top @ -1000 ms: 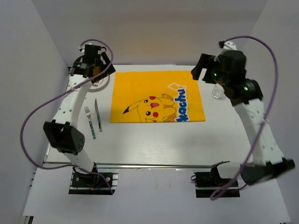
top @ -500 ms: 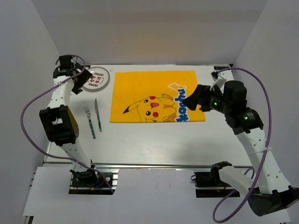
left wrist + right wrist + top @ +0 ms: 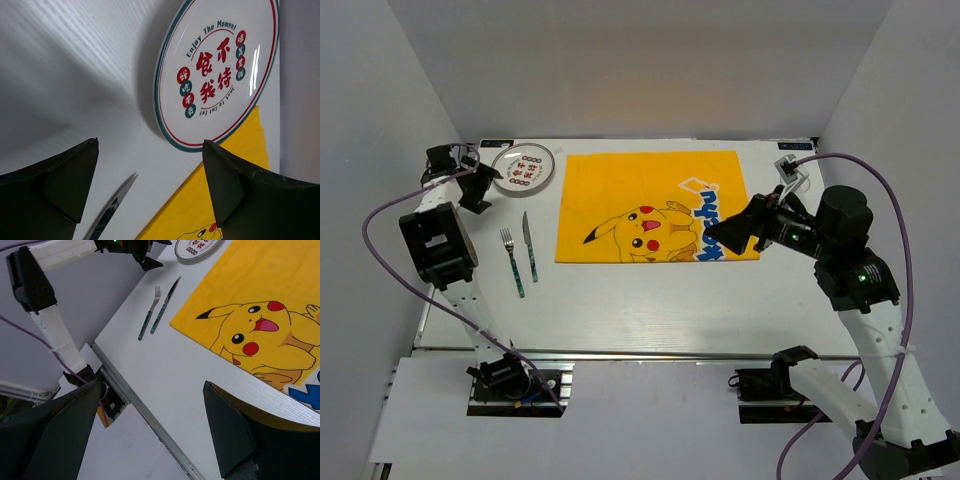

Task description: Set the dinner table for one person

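Spread wide with nothing between its fingers, the left gripper [image 3: 150, 144] is pictured over the far left corner of the dinner table [image 3: 650, 300], just beside a white plate [image 3: 220, 70] that is rimmed in green and red and printed with red and green characters. The plate is laid flat on the bare tabletop, close to the far left corner of a yellow cartoon-printed placemat [image 3: 655, 205]. A knife [image 3: 529, 245] and a fork [image 3: 512, 262] are laid side by side without touching, left of the placemat and nearer the arm bases. The right gripper [image 3: 151, 386] is likewise held apart and empty, poised above the placemat's right edge. The white, grooved table is seen across the middle of the overhead view, with its metal rail at the near edge.
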Action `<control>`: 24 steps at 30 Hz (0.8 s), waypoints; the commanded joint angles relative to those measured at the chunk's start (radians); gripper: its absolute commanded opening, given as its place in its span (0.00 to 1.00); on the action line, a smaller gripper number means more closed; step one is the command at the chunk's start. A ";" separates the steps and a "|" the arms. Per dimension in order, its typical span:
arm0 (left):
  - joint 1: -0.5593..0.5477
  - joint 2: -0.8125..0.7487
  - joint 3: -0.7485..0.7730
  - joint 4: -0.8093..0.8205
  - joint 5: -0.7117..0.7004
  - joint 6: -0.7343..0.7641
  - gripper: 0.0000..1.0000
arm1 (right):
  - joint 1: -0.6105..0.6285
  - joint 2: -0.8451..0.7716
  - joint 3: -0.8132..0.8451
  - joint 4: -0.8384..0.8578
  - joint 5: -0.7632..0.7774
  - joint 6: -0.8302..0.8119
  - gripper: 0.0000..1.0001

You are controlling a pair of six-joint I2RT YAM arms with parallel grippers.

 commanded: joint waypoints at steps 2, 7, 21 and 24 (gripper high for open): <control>-0.005 0.034 0.009 0.155 0.081 -0.004 0.94 | -0.003 -0.007 0.034 0.043 -0.042 -0.010 0.89; -0.005 0.134 0.064 0.196 0.089 -0.019 0.87 | -0.001 -0.020 0.000 0.063 -0.044 0.014 0.89; -0.014 0.271 0.143 0.227 0.121 -0.073 0.00 | -0.004 0.006 0.029 0.086 -0.023 0.043 0.89; -0.023 0.214 0.119 0.330 0.205 -0.101 0.00 | -0.004 0.005 0.023 0.083 -0.012 0.045 0.89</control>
